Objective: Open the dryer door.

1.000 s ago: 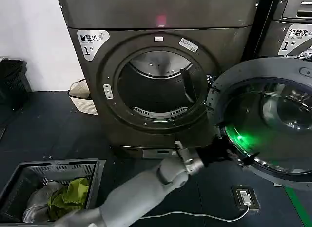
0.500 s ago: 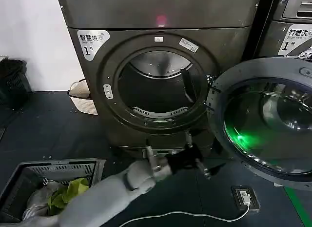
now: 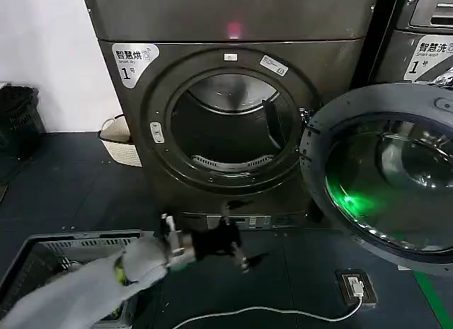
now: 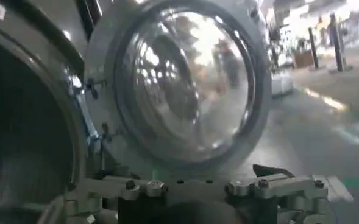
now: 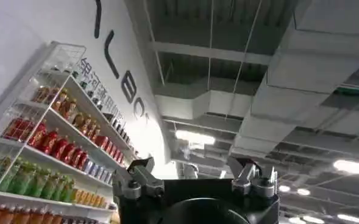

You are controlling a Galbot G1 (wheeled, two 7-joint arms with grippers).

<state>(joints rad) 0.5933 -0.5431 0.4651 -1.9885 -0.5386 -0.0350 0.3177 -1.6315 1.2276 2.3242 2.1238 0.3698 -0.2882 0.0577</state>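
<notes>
One dryer door (image 3: 386,173) stands swung wide open beside the drum opening (image 3: 228,127). Left gripper (image 3: 237,245) hovers low, fingers spread, holding nothing.

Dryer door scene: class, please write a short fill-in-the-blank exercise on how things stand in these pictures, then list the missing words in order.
1. The dryer door stands wide ____.
2. The left gripper hangs low in front of the dryer, touching ____.
3. The number on the dryer's label is ____.
4. A ____ glow shows on the door's glass.

Missing words: open; nothing; 1; green
</notes>
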